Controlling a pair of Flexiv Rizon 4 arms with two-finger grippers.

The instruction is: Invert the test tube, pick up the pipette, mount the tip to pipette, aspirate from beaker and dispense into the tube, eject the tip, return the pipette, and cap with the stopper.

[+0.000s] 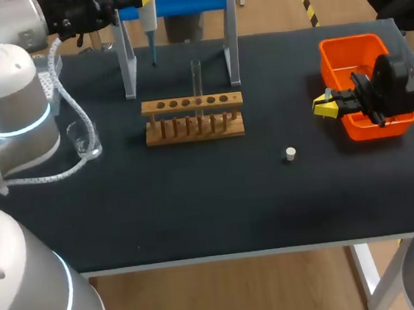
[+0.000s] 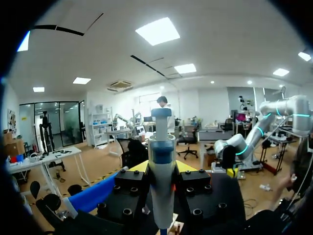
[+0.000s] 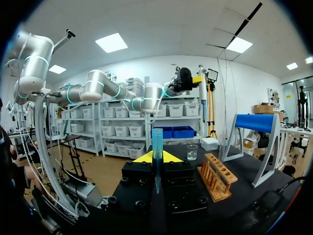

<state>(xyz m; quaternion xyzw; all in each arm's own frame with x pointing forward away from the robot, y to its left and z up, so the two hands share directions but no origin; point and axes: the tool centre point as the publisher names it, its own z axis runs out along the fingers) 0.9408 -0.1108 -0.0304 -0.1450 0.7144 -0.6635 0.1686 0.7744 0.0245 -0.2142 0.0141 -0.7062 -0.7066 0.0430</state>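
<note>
A black table (image 1: 198, 215) is seen from above, with a robot arm entering from each side. At the far left corner, the left gripper (image 2: 161, 167) is closed around the body of a white and blue pipette (image 2: 162, 183). A yellow-tipped finger presses it from each side, and the pipette hangs upright with its thin end pointing down over the table, just in front of a stand (image 1: 231, 41) with grey legs and a blue top bar. Near the right edge, the right gripper (image 3: 157, 157) is closed on a translucent blue pipette tip (image 3: 157, 139). The tip stands upright between the fingers with its wide end up. This gripper hovers just beside an orange bin (image 1: 344, 48). A wooden rack (image 1: 194, 127) with a row of holes sits in the middle of the table, in front of the stand. A clear test tube (image 1: 197, 78) stands upright in one of its holes, right of centre. A small glass beaker (image 1: 85, 140) rests well to the left of the rack. A small white stopper (image 1: 290, 154) lies alone on the table, in front of the rack and to its right, between the rack and the bin.
</note>
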